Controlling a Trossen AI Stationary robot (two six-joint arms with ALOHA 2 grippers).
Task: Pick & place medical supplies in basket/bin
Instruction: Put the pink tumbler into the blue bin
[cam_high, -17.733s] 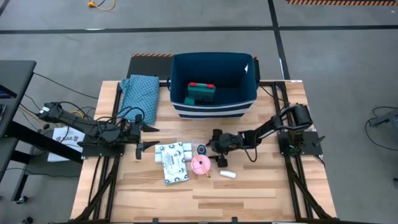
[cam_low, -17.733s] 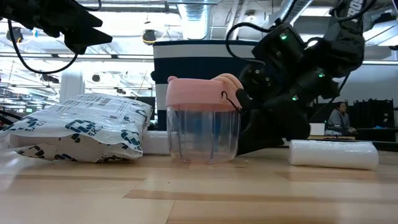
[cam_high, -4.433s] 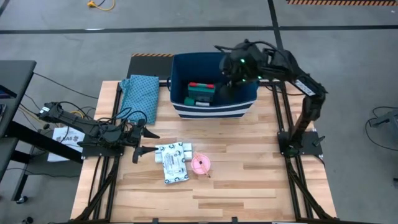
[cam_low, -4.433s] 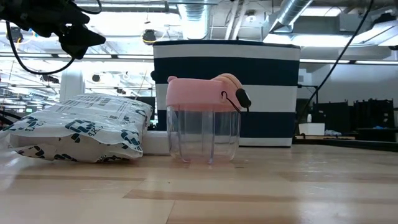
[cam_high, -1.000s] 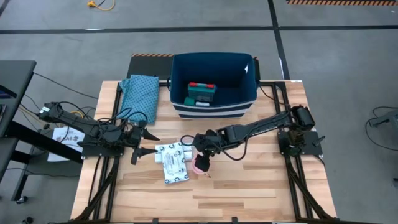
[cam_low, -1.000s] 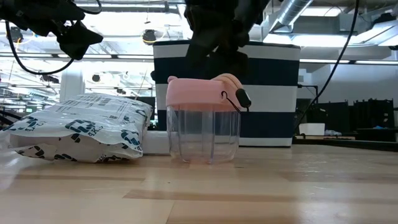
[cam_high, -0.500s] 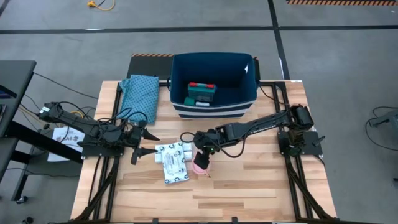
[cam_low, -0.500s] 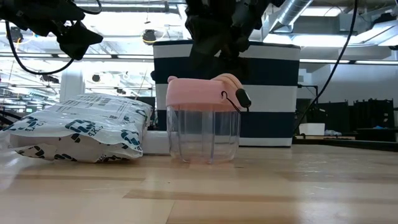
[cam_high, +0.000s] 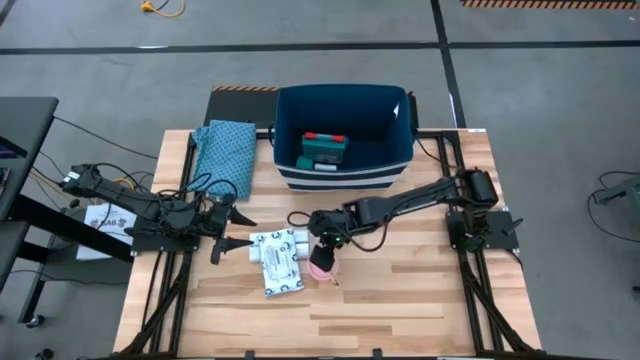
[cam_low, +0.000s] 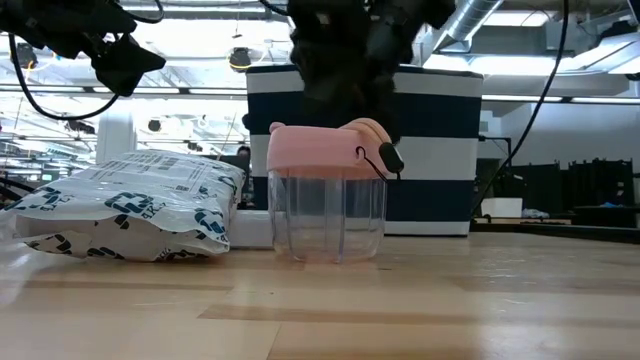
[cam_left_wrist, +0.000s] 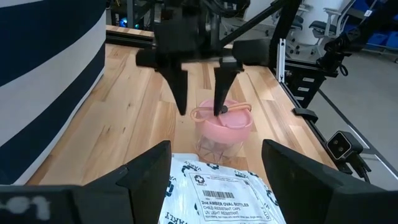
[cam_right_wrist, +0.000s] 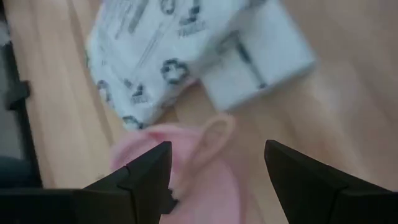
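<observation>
- The pink-lidded clear jar (cam_low: 327, 190) is standing upright on the wooden table (cam_high: 420, 300), directly beneath the right gripper (cam_left_wrist: 200, 99), whose two fingers are spread wide and holding nothing.
- In the left wrist view those fingers are pointing down at a slant, their tips reaching just to the pink lid (cam_left_wrist: 224, 116); one tip is sitting over the lid, the other just outside its rim.
- Judging by its clear thin walls, the jar is looking light, rigid and rather slick, so it is probably going to tip or skid if pushed from one side only.
- The best hold is likely across the lid or just under it, with the small strap loop (cam_low: 375, 140) kept out from between the fingers.
- The right arm is stretching low across the table from its base, wrist bent so the fingers are hanging at a slant above the jar.
- Beside the right gripper, on the side away from its base, the white printed packet (cam_high: 283, 278) is lying on a white compartment tray (cam_high: 277, 247), close to the jar and apparently not touching it.
- Beyond the right gripper, the navy striped bin (cam_high: 345, 140) is standing open with a teal-and-red box (cam_high: 324, 148) already inside.
- The left gripper (cam_high: 232, 228) is waiting with its fingers parted and empty, just short of the tray, well above the table.
- The teal patterned cloth (cam_high: 224, 152) is lying past the left gripper, next to the bin.
</observation>
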